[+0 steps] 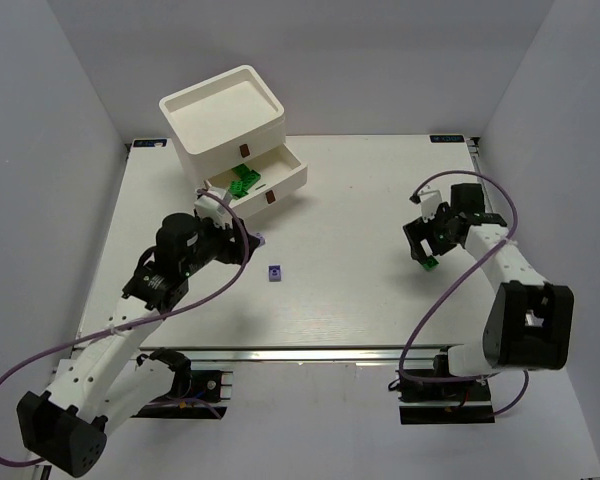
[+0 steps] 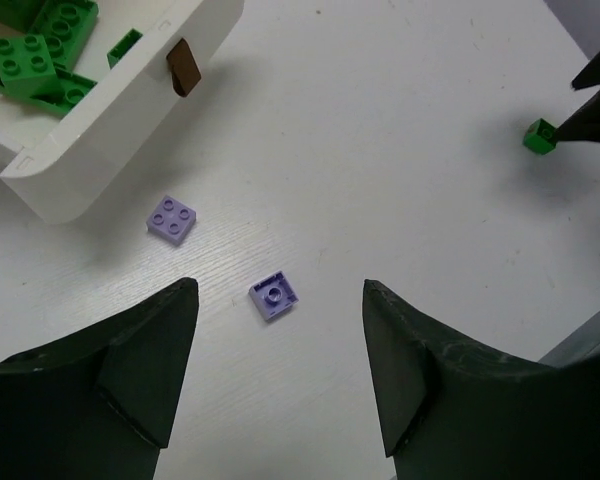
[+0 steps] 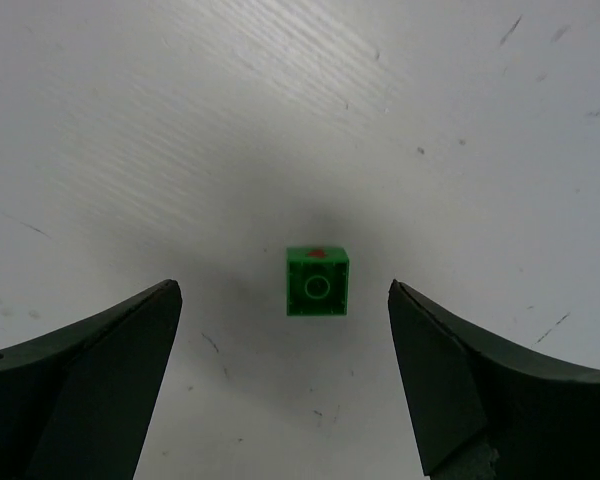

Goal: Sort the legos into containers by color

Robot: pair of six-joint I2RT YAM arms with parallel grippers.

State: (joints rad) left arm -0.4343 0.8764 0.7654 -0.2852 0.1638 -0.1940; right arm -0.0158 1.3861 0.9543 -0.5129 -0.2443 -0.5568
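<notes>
The white drawer unit (image 1: 225,120) stands at the back left. An open drawer (image 2: 130,120) with a brown handle (image 2: 184,68) holds several green legos (image 2: 35,50). Two light purple legos lie on the table near it: one studs up (image 2: 172,219), one upside down (image 2: 275,295). My left gripper (image 2: 279,285) hovers open over the upside-down one, holding nothing. On the right, a single green lego (image 3: 317,281) lies upside down on the table. My right gripper (image 3: 282,290) stands wide open just short of it, with both fingers clear of it.
The top drawer with its handle (image 1: 243,150) is shut. The unit's tray top (image 1: 222,102) shows nothing in it. The table's back edge (image 1: 380,137) and the white walls close the space in.
</notes>
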